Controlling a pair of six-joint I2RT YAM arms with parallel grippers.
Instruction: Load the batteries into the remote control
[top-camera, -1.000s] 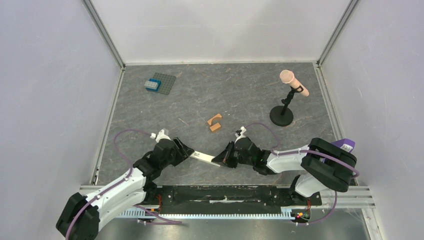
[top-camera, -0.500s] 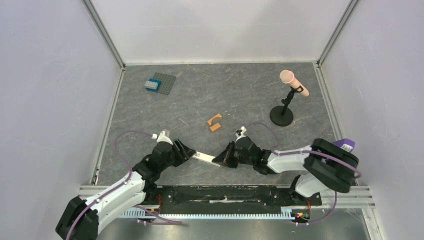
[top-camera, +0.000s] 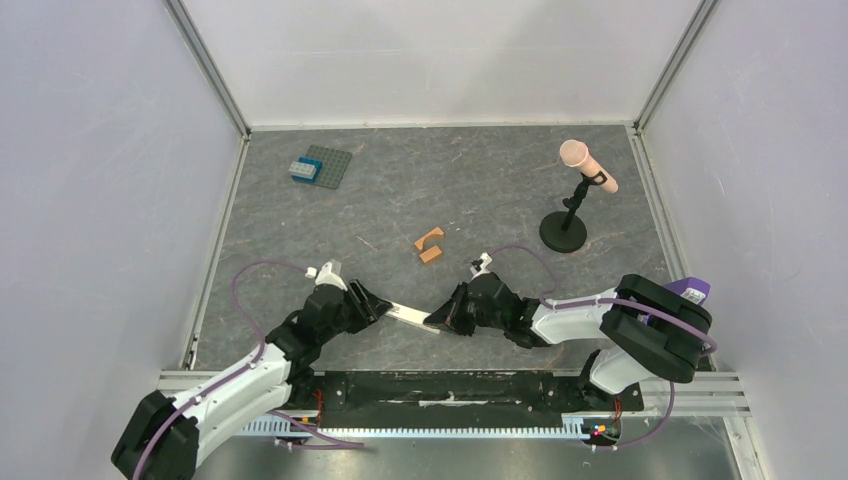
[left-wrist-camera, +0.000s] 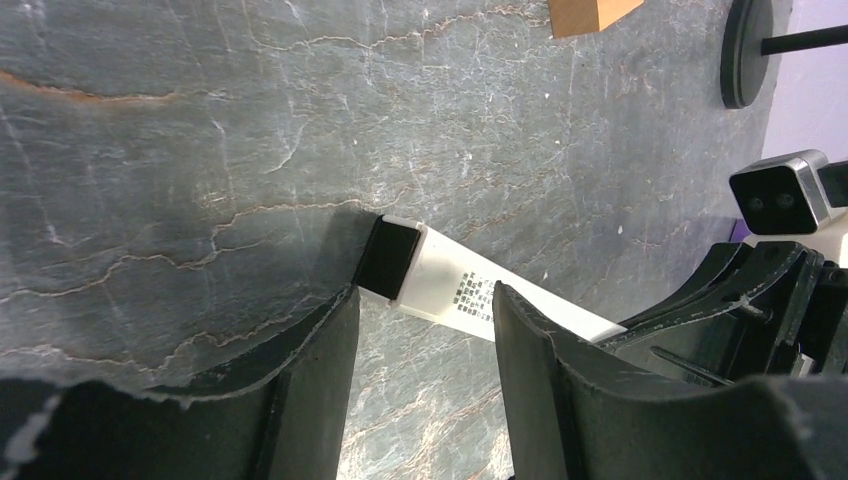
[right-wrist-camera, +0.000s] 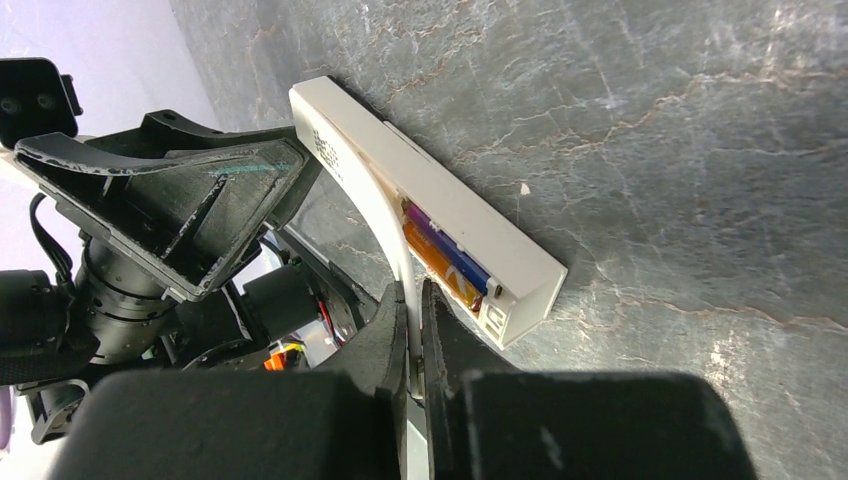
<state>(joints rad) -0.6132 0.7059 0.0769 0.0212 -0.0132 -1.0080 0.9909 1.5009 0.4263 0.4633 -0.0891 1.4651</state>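
The remote control (top-camera: 410, 314) is a slim white bar lying on the slate floor between my two grippers. In the right wrist view the remote control (right-wrist-camera: 350, 150) shows its open recess, with the orange battery (right-wrist-camera: 430, 262) and the dark blue battery (right-wrist-camera: 452, 256) lying side by side inside. My right gripper (right-wrist-camera: 415, 292) is shut on a thin white cover strip (right-wrist-camera: 392, 215) that curves away from the recess. My left gripper (left-wrist-camera: 422, 296) stands open at the remote control's black-capped end (left-wrist-camera: 390, 258); its fingers (left-wrist-camera: 320, 370) hold nothing.
Two orange-brown blocks (top-camera: 430, 245) lie just beyond the remote. A microphone on a black round stand (top-camera: 563, 232) is at the right. A grey studded plate with a blue brick (top-camera: 322, 166) sits at the far left. Frame walls surround the floor.
The left jaws have narrowed slightly around the remote's end. Both arms and the remote stay nearly where they were.
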